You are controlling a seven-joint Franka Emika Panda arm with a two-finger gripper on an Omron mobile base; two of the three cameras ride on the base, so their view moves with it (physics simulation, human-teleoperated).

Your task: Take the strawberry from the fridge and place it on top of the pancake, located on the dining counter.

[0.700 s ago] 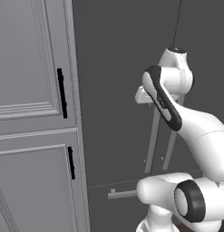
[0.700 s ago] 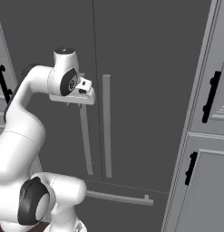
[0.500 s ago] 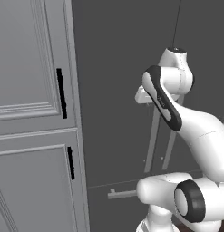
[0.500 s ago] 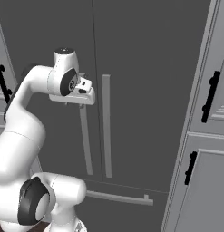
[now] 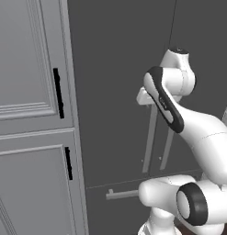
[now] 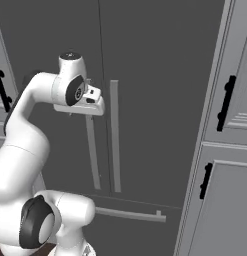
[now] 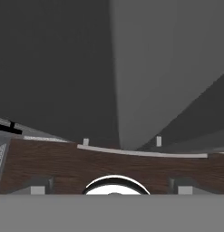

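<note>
- The fridge (image 5: 119, 92) stood directly ahead of the arm, tall and dark grey; both upper doors were shut, with the seam between them running up the middle (image 6: 101, 75); the strawberry was therefore not to be seen, and its position could not be told.
- Two long light-grey bar handles (image 6: 115, 135) hung upright side by side on either side of that seam; a third bar, the drawer handle (image 6: 130, 215), lay level across the bottom drawer front.
- The tool (image 6: 95, 102) was held against the upper end of the left-hand bar handle, at about the arm's shoulder height; whether it actually touched the bar could not be told from either base view.
- In the hand view the two dark fingertips (image 7: 36, 186) stood far apart at the bottom corners; the tool was spread wide with nothing between its fingers.
- The same view looked down the fridge front along a pale bar (image 7: 154, 68) towards the drawer handle and a dark wooden floor (image 7: 54, 163).
- Paneled light-grey cabinets (image 5: 27, 114) with short black pulls (image 5: 58, 92) flanked the fridge on the left; a matching cabinet (image 6: 230, 150) stood on the right; all their doors were shut.
</note>
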